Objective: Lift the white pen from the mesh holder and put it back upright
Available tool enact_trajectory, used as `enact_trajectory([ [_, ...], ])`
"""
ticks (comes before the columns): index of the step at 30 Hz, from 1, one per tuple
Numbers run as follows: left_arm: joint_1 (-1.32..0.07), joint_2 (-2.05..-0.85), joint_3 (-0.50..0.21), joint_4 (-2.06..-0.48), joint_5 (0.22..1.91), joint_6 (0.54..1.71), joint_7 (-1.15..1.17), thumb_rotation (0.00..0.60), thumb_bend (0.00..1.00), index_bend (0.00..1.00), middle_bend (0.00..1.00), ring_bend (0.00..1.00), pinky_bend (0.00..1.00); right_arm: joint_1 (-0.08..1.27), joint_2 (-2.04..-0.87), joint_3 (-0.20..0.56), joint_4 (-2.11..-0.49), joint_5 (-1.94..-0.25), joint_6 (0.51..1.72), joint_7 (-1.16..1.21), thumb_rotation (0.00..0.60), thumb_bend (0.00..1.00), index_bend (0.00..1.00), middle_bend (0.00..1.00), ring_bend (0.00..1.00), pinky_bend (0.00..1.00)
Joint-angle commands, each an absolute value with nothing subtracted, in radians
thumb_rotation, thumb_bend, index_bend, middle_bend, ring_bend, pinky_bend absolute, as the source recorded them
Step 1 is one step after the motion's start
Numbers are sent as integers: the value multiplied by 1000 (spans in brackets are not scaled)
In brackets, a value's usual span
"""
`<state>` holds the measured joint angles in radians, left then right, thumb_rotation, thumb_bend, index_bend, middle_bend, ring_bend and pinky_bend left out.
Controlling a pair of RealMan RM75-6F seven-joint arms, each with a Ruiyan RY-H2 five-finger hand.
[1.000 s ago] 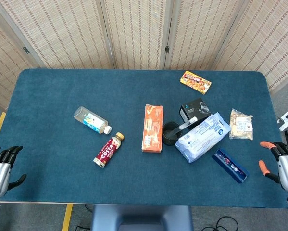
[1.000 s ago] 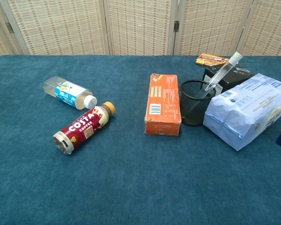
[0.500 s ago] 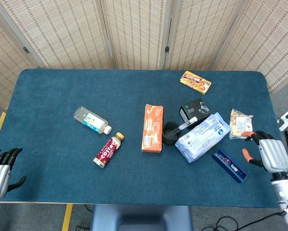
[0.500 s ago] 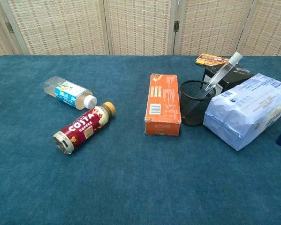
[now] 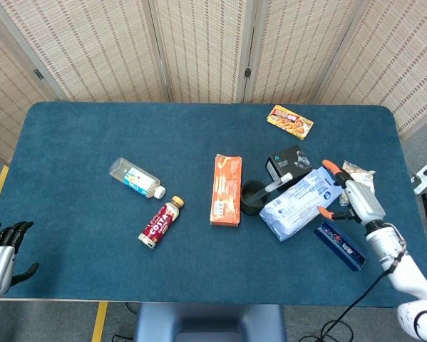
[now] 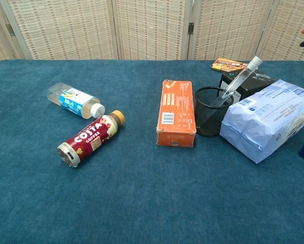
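The right hand [image 5: 350,194] had come in from the table's right edge and now hovered over the right end of the pale blue bag [image 5: 300,202], its orange-tipped fingers [image 5: 330,167] spread apart and holding nothing. The left hand [image 5: 1,248] had stayed low at the near left corner, its dark fingers slightly apart, also empty.

The white pen [image 6: 239,79] stood tilted in the black mesh holder [image 6: 209,118], its cap leaning out to the right over a small black box [image 5: 289,161]. An orange carton [image 5: 227,189] lay just beside the holder on its left. The blue bag pressed against the holder's right side, lying between the holder and the right hand. A dark blue packet [image 5: 341,244] lay near the bag, under the wrist. A snack bag [image 5: 358,176] showed behind the hand. Well to the left lay a clear bottle [image 5: 135,177] and a red Costa bottle [image 5: 160,221].
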<state>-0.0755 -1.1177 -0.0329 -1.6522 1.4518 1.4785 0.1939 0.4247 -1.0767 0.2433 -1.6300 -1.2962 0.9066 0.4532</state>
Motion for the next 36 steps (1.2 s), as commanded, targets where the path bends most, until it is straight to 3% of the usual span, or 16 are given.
enact_trajectory([
  [1, -77, -1117, -33, -1656, 1451, 1475, 198, 600, 250, 181, 199, 202, 117, 509, -1132, 267, -1552, -1326, 793, 637, 600, 200, 0, 79, 48, 221],
  [9, -78, -1114, -34, -1662, 1442, 1469, 205, 600, 250, 180, 196, 202, 117, 578, -1252, 258, -1421, -1430, 772, 930, 600, 202, 0, 79, 48, 200],
  [22, -85, -1110, -32, -1670, 1438, 1452, 212, 600, 249, 180, 192, 202, 117, 638, -1422, 209, -1241, -1545, 906, 1197, 600, 225, 0, 160, 62, 197],
  [36, -87, -1107, -29, -1669, 1427, 1437, 203, 600, 250, 179, 192, 203, 117, 696, -1464, 146, -1314, -1639, 1015, 1282, 600, 232, 0, 173, 72, 197],
])
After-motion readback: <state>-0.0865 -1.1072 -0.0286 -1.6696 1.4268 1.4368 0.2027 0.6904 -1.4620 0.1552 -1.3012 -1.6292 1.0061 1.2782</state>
